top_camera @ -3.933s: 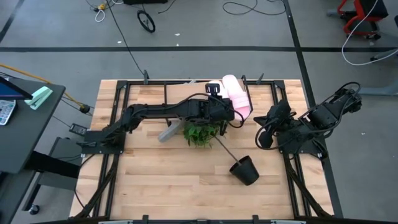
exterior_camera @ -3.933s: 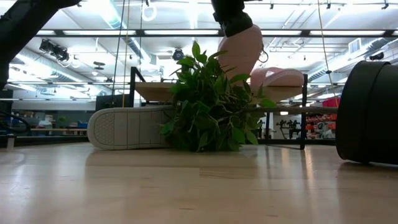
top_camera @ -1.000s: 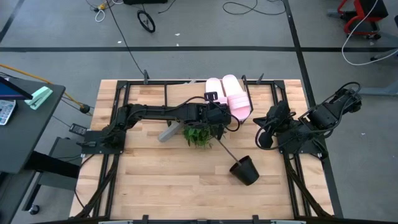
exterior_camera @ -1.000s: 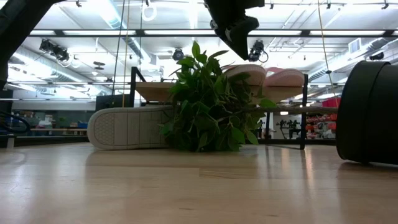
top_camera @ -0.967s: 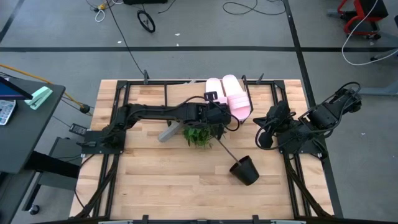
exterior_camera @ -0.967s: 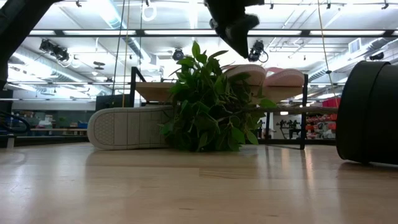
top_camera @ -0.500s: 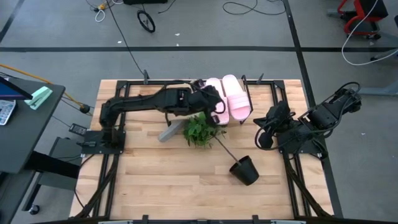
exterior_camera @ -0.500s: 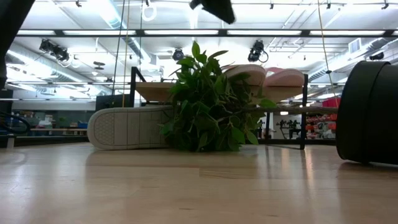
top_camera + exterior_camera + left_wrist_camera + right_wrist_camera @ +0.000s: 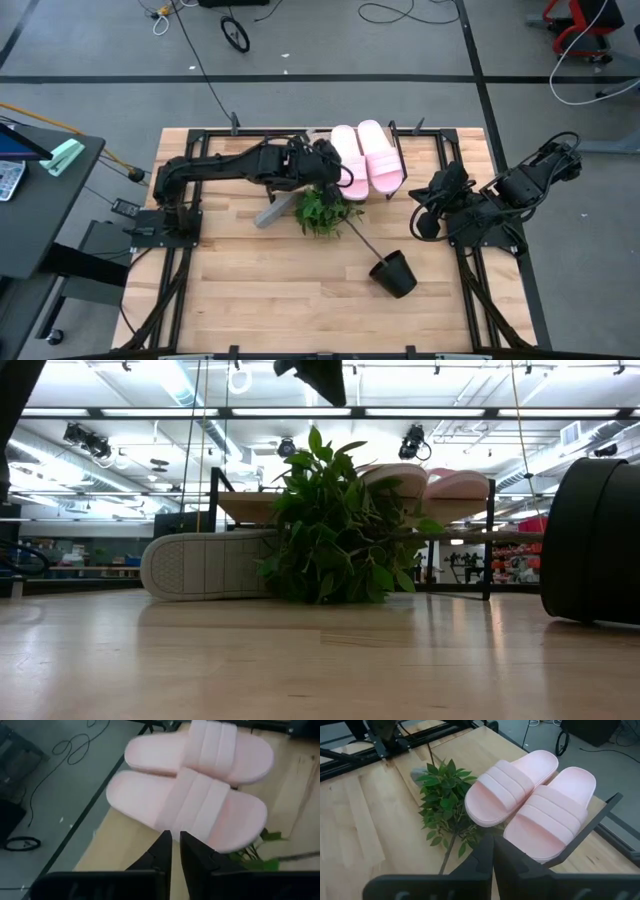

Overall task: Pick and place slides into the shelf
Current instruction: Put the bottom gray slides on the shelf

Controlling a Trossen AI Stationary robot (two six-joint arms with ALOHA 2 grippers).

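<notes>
Two pale pink slides (image 9: 350, 165) (image 9: 381, 155) lie side by side, soles down, on the shelf's wooden plank (image 9: 117, 845) at the table's far edge; they also show in the low view (image 9: 400, 478) (image 9: 455, 482). A grey slide (image 9: 272, 213) (image 9: 205, 565) stands on its side edge on the table, against the plant. My left gripper (image 9: 338, 172) (image 9: 175, 845) hangs above the nearer pink slide's left end, its fingers almost together and holding nothing. My right gripper (image 9: 422, 222) (image 9: 492, 845) waits shut at the table's right side.
A green leafy plant (image 9: 320, 210) (image 9: 340, 530) lies in front of the shelf, its stem running to a tipped black pot (image 9: 393, 273) (image 9: 595, 540). The shelf's black rod frame (image 9: 489, 540) stands at the far side. Bare tabletop (image 9: 270, 290) lies along the near side.
My left gripper has risen and drawn back toward the table's left edge, away from the pink slides, rolling as it went; in the low view it has climbed almost out of the picture. The left pink slide, held tilted up in my left gripper before, now lies flat on the shelf; the right one has stayed there.
</notes>
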